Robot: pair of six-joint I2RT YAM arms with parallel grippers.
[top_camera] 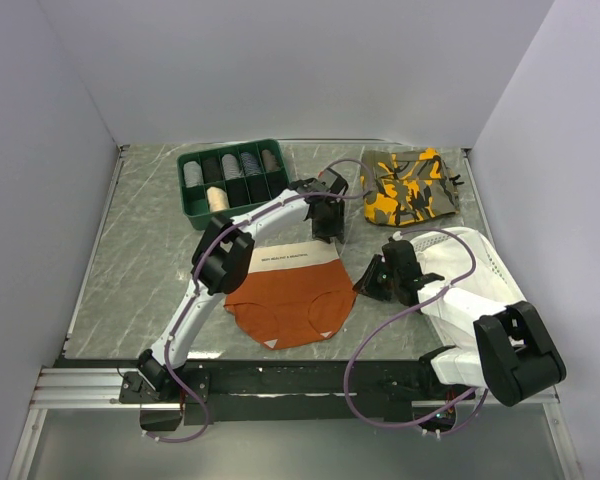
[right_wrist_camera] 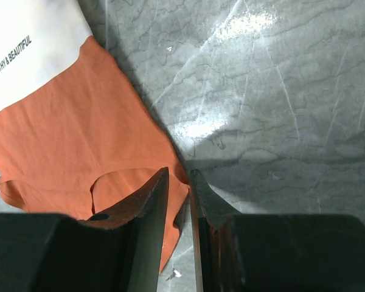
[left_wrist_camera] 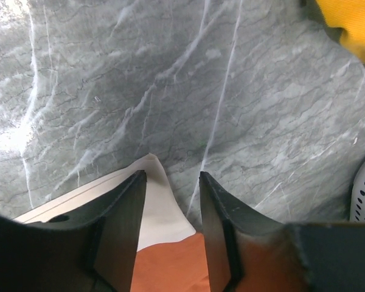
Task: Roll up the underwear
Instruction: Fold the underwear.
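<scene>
A grey marbled table [top_camera: 140,230] is seen beneath everything. The underwear [top_camera: 285,300] is laid flat on it: the white waistband corner is seen below and between the left fingers [left_wrist_camera: 125,225], and the orange side edge is met at the tips of the right fingers [right_wrist_camera: 152,207]. A camouflage garment [top_camera: 410,187] is spread beyond the left fingers, off to their right. A green tray [top_camera: 192,215] is set beyond them to their left. A white perforated basket [top_camera: 477,255] is placed just right of the right fingers.
</scene>
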